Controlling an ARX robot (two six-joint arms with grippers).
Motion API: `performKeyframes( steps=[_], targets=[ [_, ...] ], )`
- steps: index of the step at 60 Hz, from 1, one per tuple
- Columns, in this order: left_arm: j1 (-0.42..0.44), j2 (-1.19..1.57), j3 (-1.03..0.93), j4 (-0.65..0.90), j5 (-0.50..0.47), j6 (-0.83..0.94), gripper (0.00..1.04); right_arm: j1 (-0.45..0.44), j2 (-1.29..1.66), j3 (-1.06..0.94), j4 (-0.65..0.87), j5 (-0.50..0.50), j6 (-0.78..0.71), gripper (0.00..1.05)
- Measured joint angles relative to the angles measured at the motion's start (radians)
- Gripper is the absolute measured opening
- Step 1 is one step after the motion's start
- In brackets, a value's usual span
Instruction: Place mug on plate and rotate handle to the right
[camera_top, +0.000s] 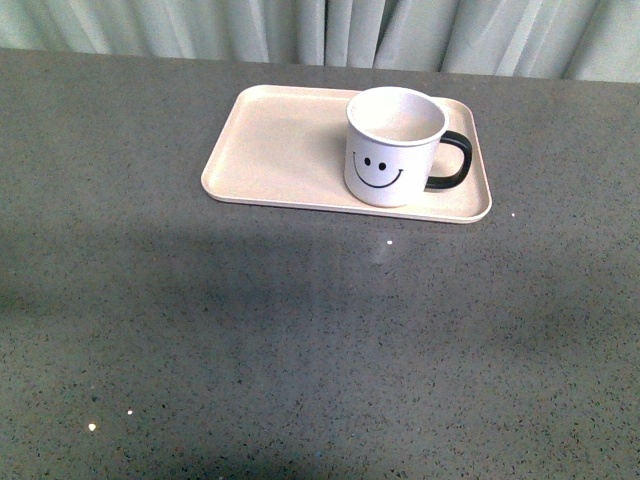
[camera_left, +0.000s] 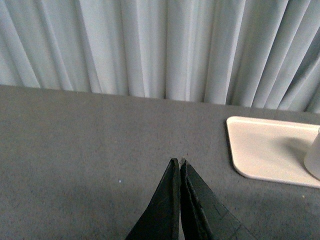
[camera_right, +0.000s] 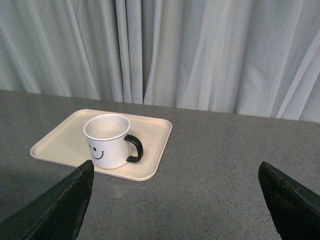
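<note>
**Mug on plate, handle right, both grippers clear**

Position. The mug (camera_top: 392, 150) stands upright on the right half of the plate (camera_top: 275, 145), its base inside the low rim. The smiley face looks toward the near edge. The handle (camera_top: 455, 160) sticks out to the right over the plate's right end. The plate lies on the far part of a grey speckled countertop (camera_top: 300, 350), with a pale curtain (camera_top: 300, 25) behind it.

Grippers. No arm shows in the front view. The left gripper (camera_left: 177, 161) has its fingers pressed together with nothing between them. It hangs over bare countertop, well left of the plate. The right gripper (camera_right: 175, 164) is spread wide and empty, on the near side of the plate and apart from the mug.

Status, as a judgement. Both halves of the task look met: the mug is on the plate and the handle points right.

Handling, as a judgement.
- The mug is rigid and won't give under the pads.
- It looks empty inside, so it is probably light and easy to tip if nudged high up.
- The glossy wall is likely slippery, so a firm squeeze is needed.
- The finish could chip on a hard knock against the countertop.
- Best hold: from above, one finger inside the rim and one outside, on the side away from the handle.
- The thick black loop is a second option, but it gives poorer control when turning the mug.
- The plate is shallow and may slide if the mug is dragged across it.
</note>
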Motion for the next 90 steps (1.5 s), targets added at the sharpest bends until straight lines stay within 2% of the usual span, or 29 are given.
performKeyframes(
  steps=[4,16,26,30,36,40,46,47,51,54,56,62,69,78,90],
  targets=[
    [0.0,-0.071,0.0,-0.061,0.0,0.0,0.01,0.0,0.0,0.0,0.0,0.0,0.0,0.95],
    [0.001,-0.081,0.0,-0.07,0.0,0.0,0.02,0.0,0.0,0.0,0.0,0.0,0.0,0.96],
    [0.001,-0.082,0.0,-0.069,0.0,0.0,0.3,0.0,0.0,0.0,0.0,0.0,0.0,0.95],
    [0.001,-0.082,0.0,-0.069,0.0,0.0,0.46,0.0,0.0,0.0,0.0,0.0,0.0,0.96],
    [0.001,-0.082,0.0,-0.069,0.0,0.0,0.62,0.0,0.0,0.0,0.0,0.0,0.0,0.96],
    [0.001,-0.082,0.0,-0.069,0.0,0.0,0.78,0.0,0.0,0.0,0.0,0.0,0.0,0.95],
    [0.001,-0.082,0.0,-0.069,0.0,0.0,0.96,-0.001,0.003,0.001,-0.003,-0.006,-0.002,0.96],
    [0.001,-0.082,0.0,-0.069,0.0,0.0,0.97,-0.006,0.014,0.007,-0.02,-0.027,-0.011,0.96],
    [0.001,-0.082,0.0,-0.069,-0.001,0.003,0.95,-0.101,0.204,0.13,-0.277,-0.269,-0.112,0.95],
    [0.001,-0.082,0.0,-0.069,0.001,0.003,0.95,-0.172,0.411,0.223,-0.336,-0.394,-0.185,0.95],
    [0.001,-0.082,0.0,-0.069,0.0,0.003,0.95,-0.203,0.524,0.272,-0.306,-0.421,-0.212,0.95],
    [0.001,-0.082,0.0,-0.069,0.0,0.003,0.95,-0.242,0.825,0.439,-0.145,-0.418,-0.265,0.95],
    [0.001,-0.082,0.0,-0.069,0.0,0.003,0.95,-0.22,1.136,0.631,-0.03,-0.369,-0.272,0.96],
    [0.001,-0.082,0.0,-0.069,0.0,0.003,0.95,-0.127,1.47,0.855,-0.037,-0.321,-0.25,0.95],
    [0.001,-0.082,0.0,-0.069,0.0,0.003,0.95,0.016,1.808,1.144,-0.132,-0.256,-0.179,0.95]
  ],
)
